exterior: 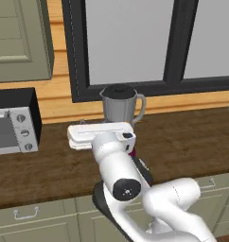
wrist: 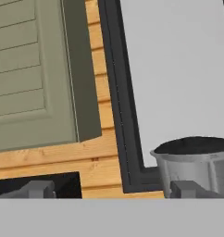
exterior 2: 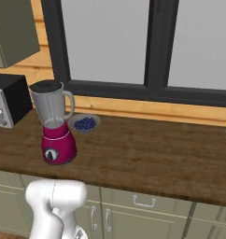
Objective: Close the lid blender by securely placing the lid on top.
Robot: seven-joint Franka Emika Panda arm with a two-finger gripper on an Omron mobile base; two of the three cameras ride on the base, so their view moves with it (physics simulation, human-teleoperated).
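The blender (exterior 2: 58, 140) stands on the counter with its magenta base, black dial and clear grey jar (exterior: 119, 108). The black lid (exterior: 118, 90) sits on the jar's mouth, and its dark top (wrist: 193, 145) lies level on the rim at the right of the hand view. In the left base view, my white hand (exterior: 101, 135) hovers just in front of the jar and hides the blender's base. My gripper (wrist: 113, 190) is open. Its fingertips (wrist: 37, 189) stand far apart with nothing between them, and the right one lies in front of the jar.
A black-and-silver toaster oven (exterior: 14, 124) stands at the left on the wooden counter (exterior 2: 147, 154). A small bowl of blueberries (exterior 2: 84, 123) sits behind the blender to its right. A green wall cabinet (exterior: 22, 38) hangs above, and a dark-framed window (exterior 2: 152, 46) runs behind.
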